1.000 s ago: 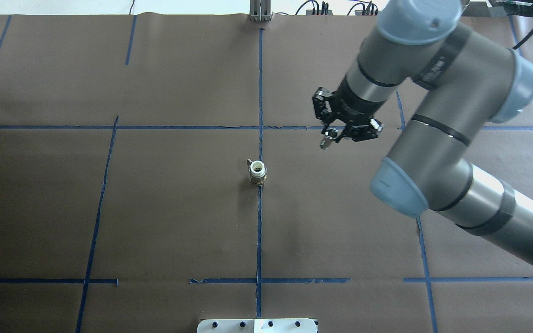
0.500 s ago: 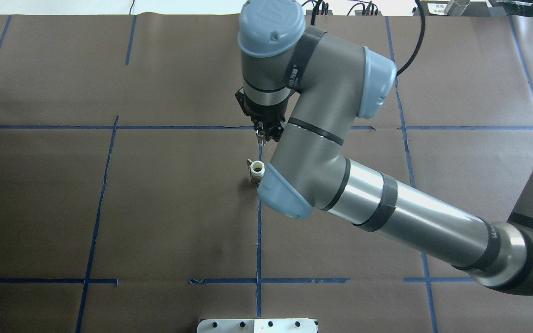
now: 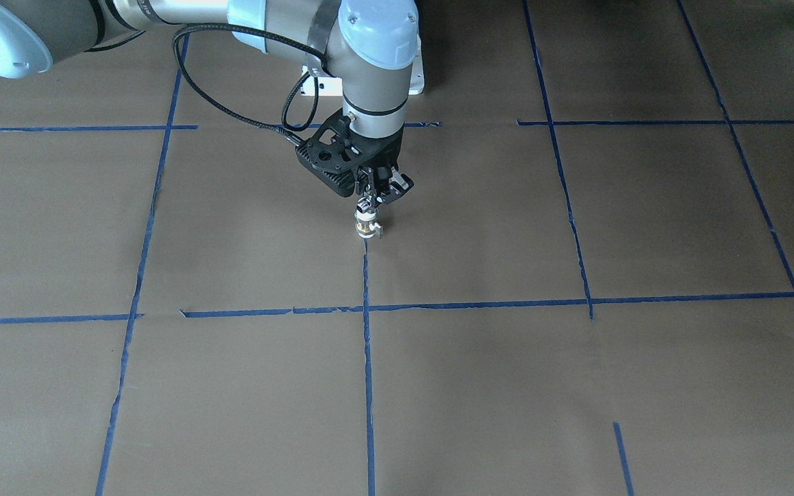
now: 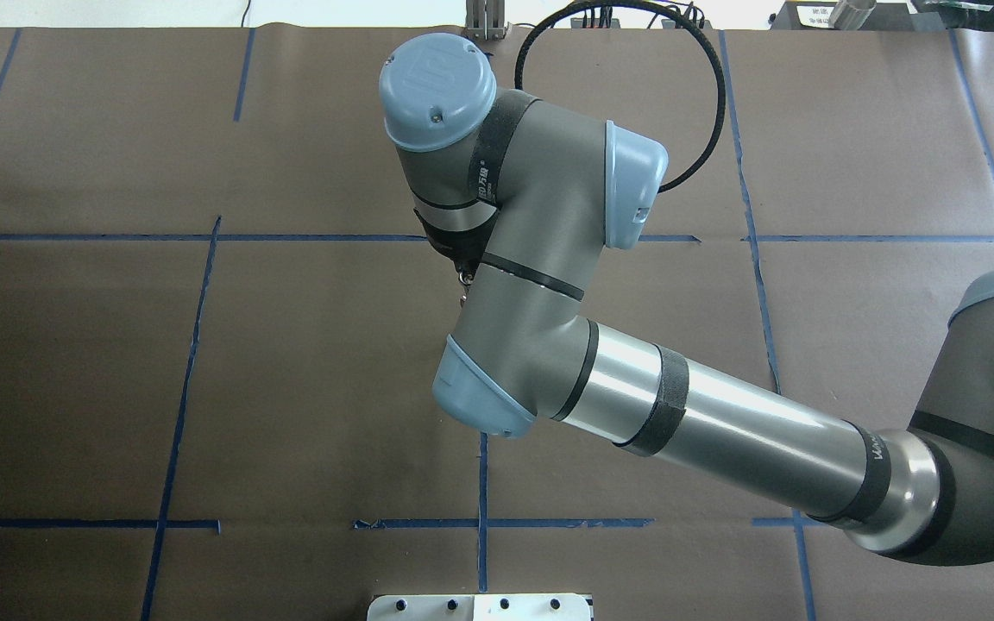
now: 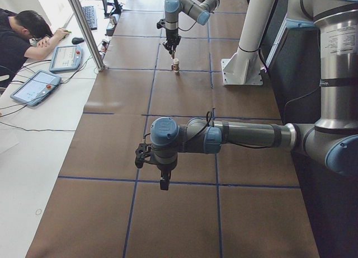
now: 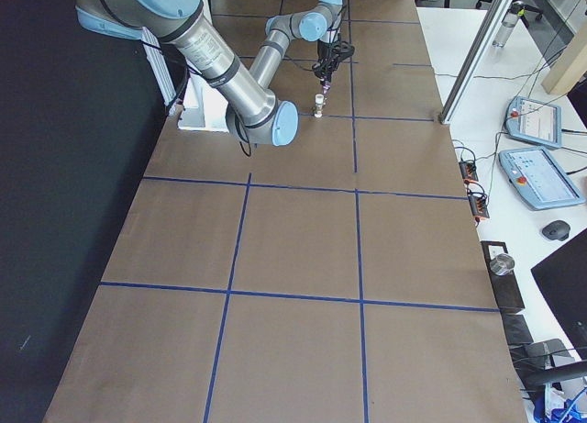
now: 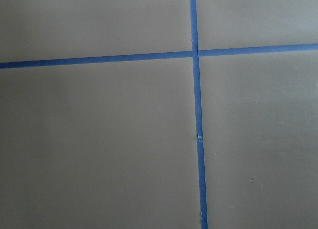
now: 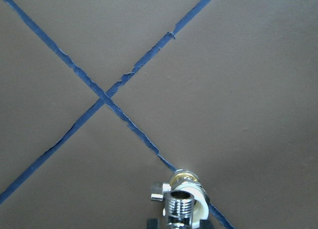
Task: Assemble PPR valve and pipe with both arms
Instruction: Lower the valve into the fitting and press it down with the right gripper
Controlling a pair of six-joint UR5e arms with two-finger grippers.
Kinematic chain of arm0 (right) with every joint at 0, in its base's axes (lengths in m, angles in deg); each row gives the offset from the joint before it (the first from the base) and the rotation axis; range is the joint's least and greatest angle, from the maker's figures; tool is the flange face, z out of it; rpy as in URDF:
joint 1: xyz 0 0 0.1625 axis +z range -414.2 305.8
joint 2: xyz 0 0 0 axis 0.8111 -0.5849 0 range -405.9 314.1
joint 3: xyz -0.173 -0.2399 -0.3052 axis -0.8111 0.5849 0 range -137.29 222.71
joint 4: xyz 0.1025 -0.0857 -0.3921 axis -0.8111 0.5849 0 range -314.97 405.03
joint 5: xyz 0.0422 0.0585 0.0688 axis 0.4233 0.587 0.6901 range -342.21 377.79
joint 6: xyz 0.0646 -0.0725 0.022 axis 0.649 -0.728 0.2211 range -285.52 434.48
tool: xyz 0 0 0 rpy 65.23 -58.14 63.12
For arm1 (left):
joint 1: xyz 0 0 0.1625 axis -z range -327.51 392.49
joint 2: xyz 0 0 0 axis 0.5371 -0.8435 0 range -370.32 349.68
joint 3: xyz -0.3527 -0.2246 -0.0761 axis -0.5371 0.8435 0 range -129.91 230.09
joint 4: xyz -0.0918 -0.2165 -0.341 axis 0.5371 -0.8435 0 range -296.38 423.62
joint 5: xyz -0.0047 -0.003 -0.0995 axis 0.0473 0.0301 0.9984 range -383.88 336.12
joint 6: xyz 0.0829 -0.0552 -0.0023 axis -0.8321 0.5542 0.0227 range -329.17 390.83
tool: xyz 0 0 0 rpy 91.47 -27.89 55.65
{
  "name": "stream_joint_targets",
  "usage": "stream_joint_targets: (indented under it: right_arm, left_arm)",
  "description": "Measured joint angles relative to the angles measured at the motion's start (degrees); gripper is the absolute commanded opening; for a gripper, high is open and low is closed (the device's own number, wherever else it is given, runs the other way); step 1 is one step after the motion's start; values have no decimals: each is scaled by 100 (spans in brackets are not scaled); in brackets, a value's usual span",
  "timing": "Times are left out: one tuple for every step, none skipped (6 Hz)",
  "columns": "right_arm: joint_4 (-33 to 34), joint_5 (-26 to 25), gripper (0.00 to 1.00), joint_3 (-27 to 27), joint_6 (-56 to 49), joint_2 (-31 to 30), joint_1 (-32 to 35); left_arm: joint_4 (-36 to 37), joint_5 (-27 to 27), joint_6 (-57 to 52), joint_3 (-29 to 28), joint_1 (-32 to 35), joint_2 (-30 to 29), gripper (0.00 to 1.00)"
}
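The PPR valve stands upright on the brown table on a blue tape line. Its white top end and brass band show in the right wrist view. My right gripper is shut on the chrome pipe and holds it straight above the valve's top opening, close to it. I cannot tell whether they touch. In the overhead view the right arm hides the valve. My left gripper hangs well above the table far from the valve. It shows only in the exterior left view, so I cannot tell its state.
Blue tape lines divide the brown table cover. The white pedestal stands at the robot's side of the table. An operator and teach pendants are at the white bench beyond the far edge.
My right arm has swung from the table's right half to the centre with the pipe in its gripper. It now stands over the valve and hides it in the overhead view.
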Motion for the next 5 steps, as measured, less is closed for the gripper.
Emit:
stream_joint_targets:
  right_arm:
    - [74, -1, 0, -11, -1, 4, -5]
    - [108, -1, 0, -26, -2, -4, -9]
    - [119, -13, 0, -28, -3, -20, -35]
    - [122, -41, 0, -27, -1, -25, -85]
    - [123, -101, 0, -25, -1, -28, -137]
  left_arm:
    - [-1, 0, 6, 0, 0, 0, 100]
    - [-2, 0, 16, 0, 0, -3, 100]
    - [-2, 0, 23, 0, 0, -6, 100]
    - [-2, 0, 26, 0, 0, -8, 100]
    - [-5, 0, 26, 0, 0, -9, 100]
